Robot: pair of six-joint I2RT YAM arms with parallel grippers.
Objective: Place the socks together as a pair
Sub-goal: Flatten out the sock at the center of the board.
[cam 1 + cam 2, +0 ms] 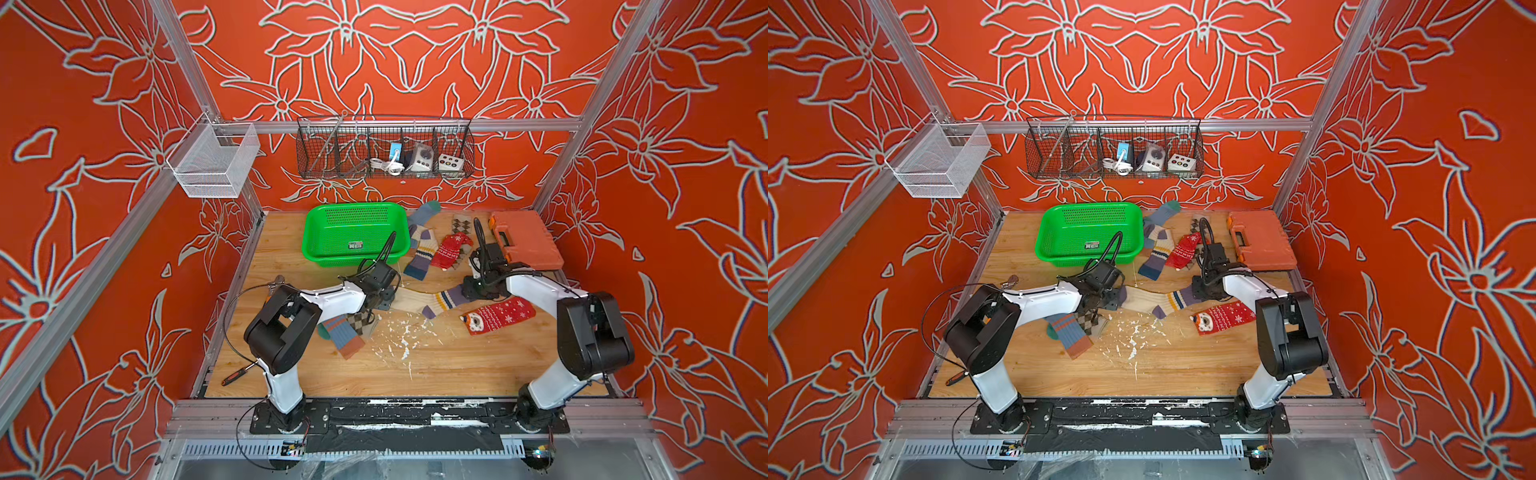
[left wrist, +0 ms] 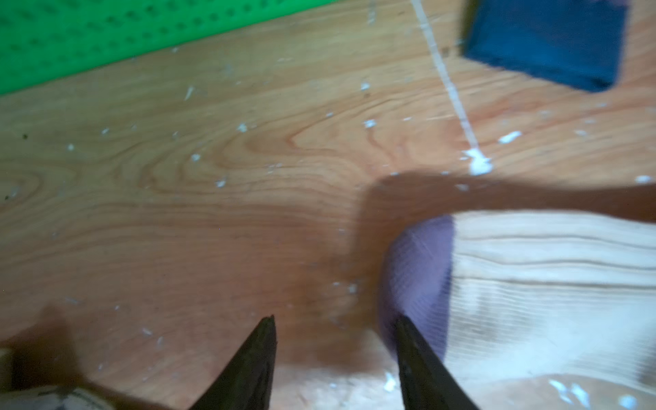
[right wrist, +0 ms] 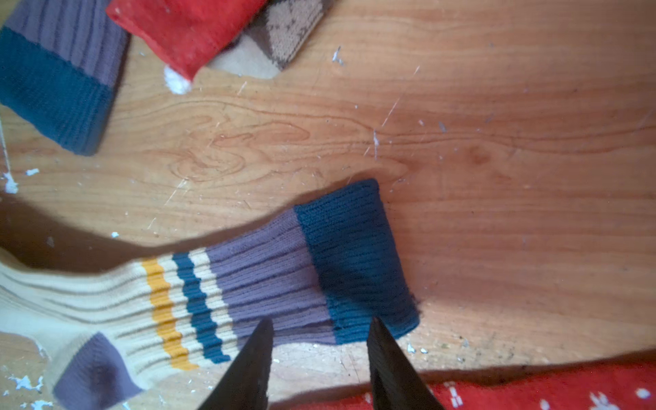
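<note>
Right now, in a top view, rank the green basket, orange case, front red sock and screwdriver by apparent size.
Largest to smallest:
green basket
orange case
front red sock
screwdriver
None look alike.

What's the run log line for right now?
left gripper open, at toe of beige striped sock | right gripper open, over its navy cuff | sock lying on table

The wooden table (image 1: 457,365) carries scattered socks (image 1: 496,316), a green basket (image 1: 328,232), an orange case (image 1: 525,241) and a screwdriver (image 1: 239,374).
</note>
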